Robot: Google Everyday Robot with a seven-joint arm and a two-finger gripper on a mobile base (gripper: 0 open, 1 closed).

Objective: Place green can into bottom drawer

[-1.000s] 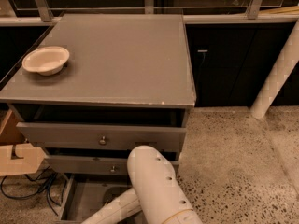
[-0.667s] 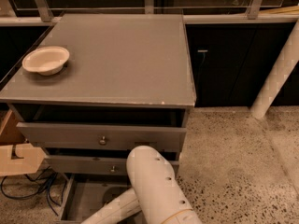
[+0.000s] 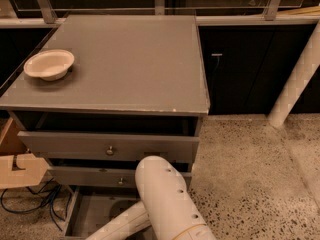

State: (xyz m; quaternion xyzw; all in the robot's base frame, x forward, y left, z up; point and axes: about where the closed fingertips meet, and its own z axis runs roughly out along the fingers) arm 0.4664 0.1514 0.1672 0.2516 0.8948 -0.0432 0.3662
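The grey three-drawer cabinet (image 3: 125, 64) fills the left of the camera view. Its bottom drawer (image 3: 95, 211) is pulled out at the lower edge, with part of its flat grey floor showing. My white arm (image 3: 165, 199) comes in from the bottom and bends down and left over that drawer. The gripper is out of view below the frame edge. The green can is not in view.
A cream bowl (image 3: 49, 64) sits on the cabinet top at the left. The two upper drawers with round knobs (image 3: 110, 150) stand slightly open. A wooden piece (image 3: 20, 169) and cables (image 3: 30, 199) lie to the left. A white post (image 3: 295, 84) leans at the right over speckled floor.
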